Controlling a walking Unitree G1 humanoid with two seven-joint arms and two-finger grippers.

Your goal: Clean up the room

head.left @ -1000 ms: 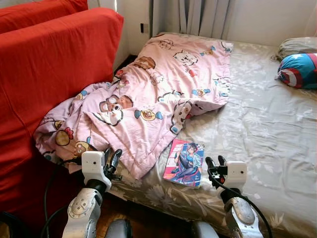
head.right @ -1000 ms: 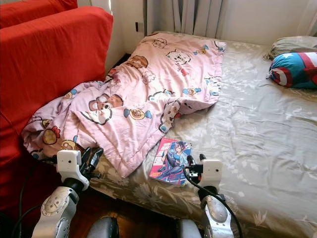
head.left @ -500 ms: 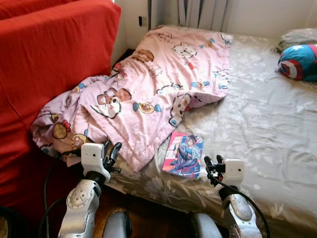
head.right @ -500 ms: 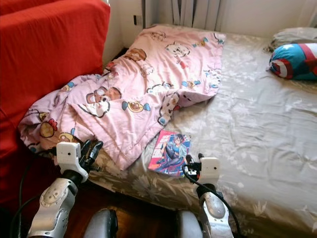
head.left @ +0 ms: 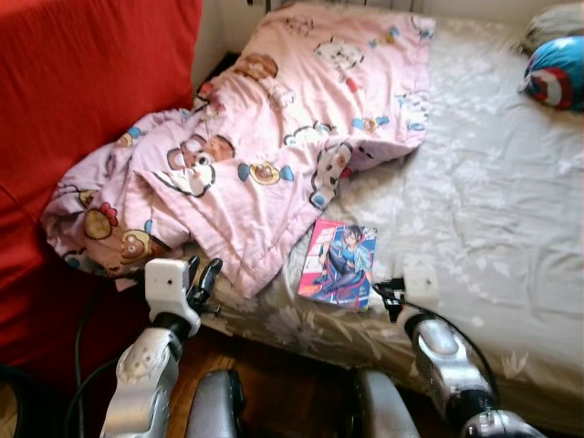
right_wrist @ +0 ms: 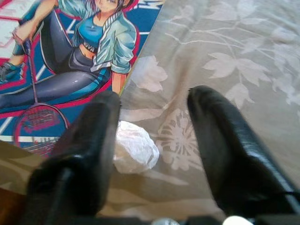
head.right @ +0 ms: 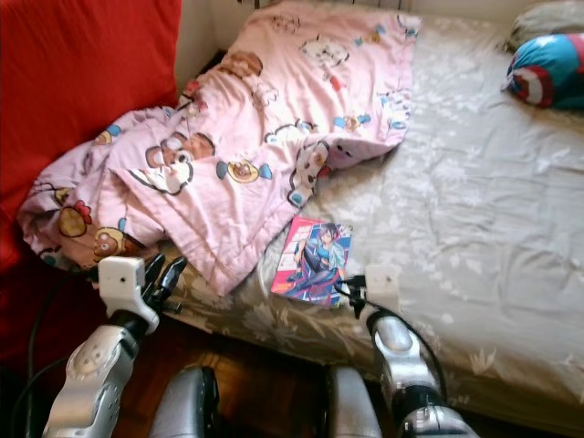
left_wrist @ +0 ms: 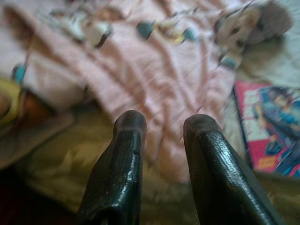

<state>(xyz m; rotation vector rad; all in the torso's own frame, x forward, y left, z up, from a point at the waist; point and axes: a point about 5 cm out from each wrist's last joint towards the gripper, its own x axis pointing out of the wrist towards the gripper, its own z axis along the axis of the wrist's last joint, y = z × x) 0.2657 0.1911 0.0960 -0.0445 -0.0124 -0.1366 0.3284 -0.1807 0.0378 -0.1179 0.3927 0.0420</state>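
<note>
Grey floral sheet is lying bare around the right gripper (right_wrist: pixel 152 126), fingers parted wide over a crumpled white wad (right_wrist: pixel 133 146) beside the comic book (head.left: pixel 338 263) at the bed (head.left: pixel 493 210) edge; the left gripper (left_wrist: pixel 161 126) is being held slightly parted near the pink blanket (head.left: pixel 274 155). The cover's writing cannot be read.

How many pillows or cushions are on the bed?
2, both at the bed's far right corner: a blue, red and white shield-print cushion, and a grey pillow just behind it. The pink blanket could hide others.

A red sofa (head.left: pixel 82 100) is standing just beside the bed (head.left: pixel 511 228), at its left edge. Dark wooden floor (head.left: pixel 274 401) is showing below the bed's near edge.
</note>
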